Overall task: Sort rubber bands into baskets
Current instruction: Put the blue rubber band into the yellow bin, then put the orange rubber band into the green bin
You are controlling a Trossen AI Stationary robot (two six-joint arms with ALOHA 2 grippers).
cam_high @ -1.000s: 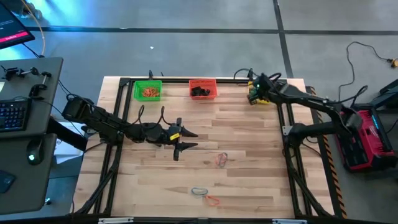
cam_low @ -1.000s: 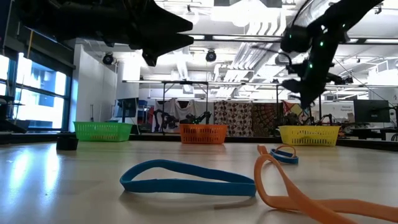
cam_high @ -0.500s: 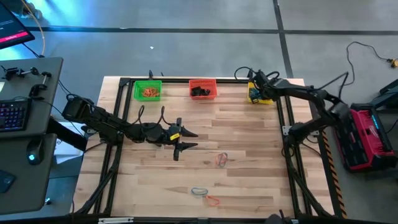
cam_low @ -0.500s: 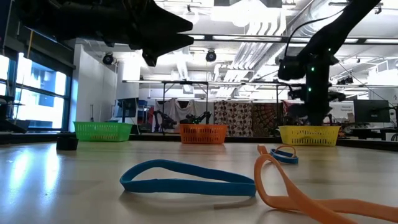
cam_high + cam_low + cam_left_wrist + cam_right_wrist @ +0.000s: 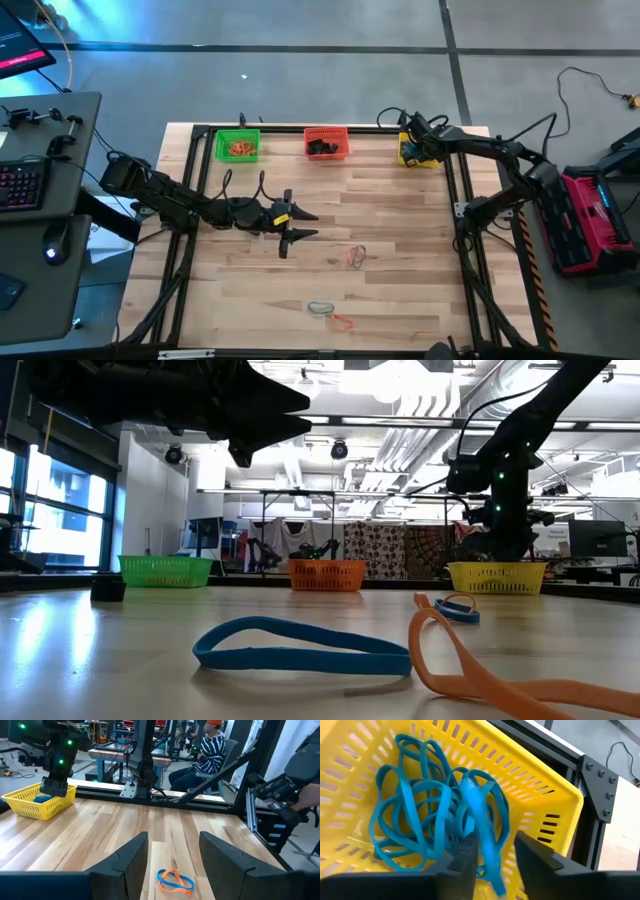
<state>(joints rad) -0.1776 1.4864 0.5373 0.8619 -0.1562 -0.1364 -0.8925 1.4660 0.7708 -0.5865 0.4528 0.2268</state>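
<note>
Three mesh baskets stand along the far edge: green (image 5: 237, 146), red-orange (image 5: 326, 143) and yellow (image 5: 415, 152). My right gripper (image 5: 409, 141) points steeply down into the yellow basket (image 5: 540, 795), just above a heap of blue rubber bands (image 5: 420, 825). Its fingers stand apart, with one blurred blue band (image 5: 482, 827) between them. My left gripper (image 5: 305, 225) hangs open and level over the table's middle, holding nothing. Loose bands lie on the wood: an orange and blue pair (image 5: 356, 256) and others near the front (image 5: 322, 309). My right gripper has the blurred blue band (image 5: 487, 850) running between its parted fingers (image 5: 462, 857), upright over the heap in the yellow basket. I cannot tell whether either finger touches it.
A black metal frame (image 5: 455, 200) borders the table. The green basket holds orange bands, the red-orange one dark bands. In the low view a blue band (image 5: 300, 647) and an orange band (image 5: 470, 670) lie close to the near edge. A seated person (image 5: 212, 750) shows beyond the table.
My right gripper has sunk down over the yellow basket and tipped more steeply downward, then stayed there. My left arm has kept still.
</note>
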